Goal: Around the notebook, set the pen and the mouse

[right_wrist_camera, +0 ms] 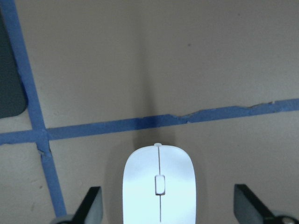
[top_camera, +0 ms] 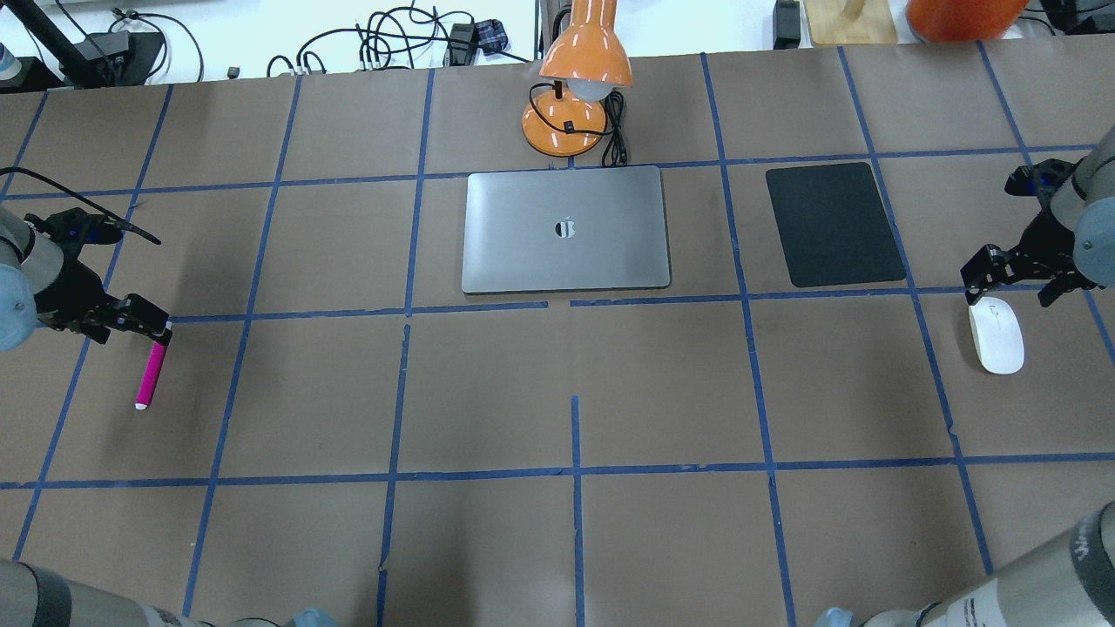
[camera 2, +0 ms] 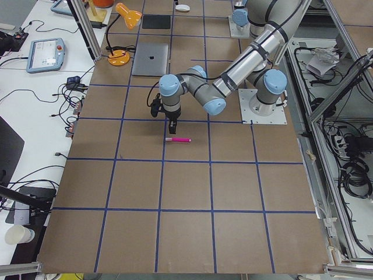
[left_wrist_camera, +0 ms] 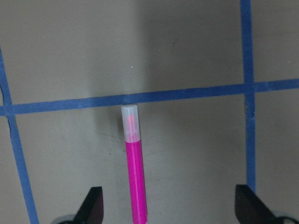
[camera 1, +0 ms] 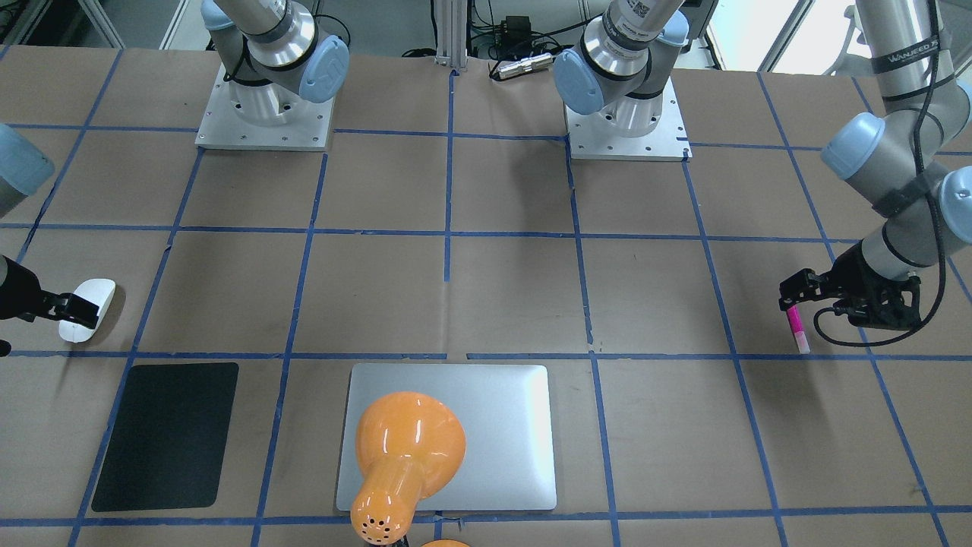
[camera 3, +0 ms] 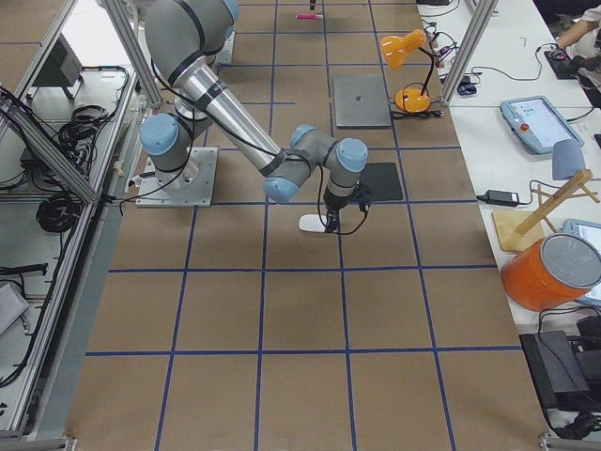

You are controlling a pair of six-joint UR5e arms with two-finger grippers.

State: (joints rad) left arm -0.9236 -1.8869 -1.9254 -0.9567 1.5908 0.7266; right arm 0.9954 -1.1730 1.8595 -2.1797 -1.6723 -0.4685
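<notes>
The pink pen [left_wrist_camera: 135,182] lies on the table between the wide-apart fingers of my left gripper [left_wrist_camera: 170,207], nearer the left finger in the wrist view. That gripper [top_camera: 144,318] is open and hovers over the pen [top_camera: 151,374] at the far left. The white mouse [right_wrist_camera: 159,186] rests flat between the spread fingers of my right gripper [right_wrist_camera: 169,207], which is also open. This gripper [top_camera: 1015,279] hangs over the far end of the mouse [top_camera: 997,335] at the right edge. The silver notebook [top_camera: 566,252] lies shut at the far centre of the table.
An orange desk lamp [top_camera: 575,87] stands just beyond the notebook, its head leaning over it [camera 1: 406,448]. A black mat [top_camera: 834,224] lies to the notebook's right, between it and the mouse. Blue tape lines grid the brown table.
</notes>
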